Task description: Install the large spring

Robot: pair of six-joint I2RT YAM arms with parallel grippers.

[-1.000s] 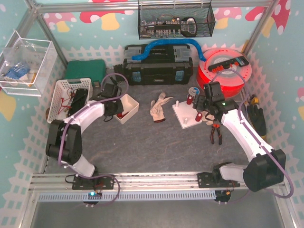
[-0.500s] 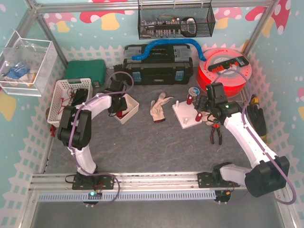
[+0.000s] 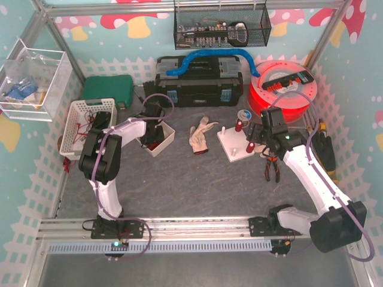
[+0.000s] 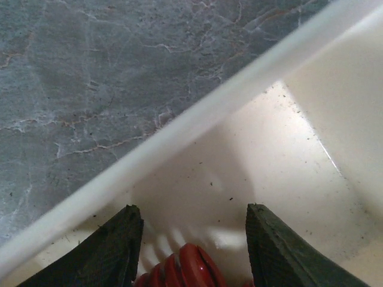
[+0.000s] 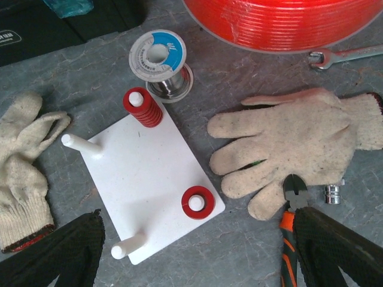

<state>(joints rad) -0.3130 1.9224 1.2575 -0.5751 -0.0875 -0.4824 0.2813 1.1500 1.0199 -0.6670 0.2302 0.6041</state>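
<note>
While the left hand stands open inside the white bin, the large spring lies between its fingers

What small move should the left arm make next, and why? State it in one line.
Probably ease the left claw a little deeper into the white bin, over the red spring. Its fingers stand apart on either side of the spring with gaps on both sides, so nothing is gripped yet, and only the spring's end sits between them.
</note>
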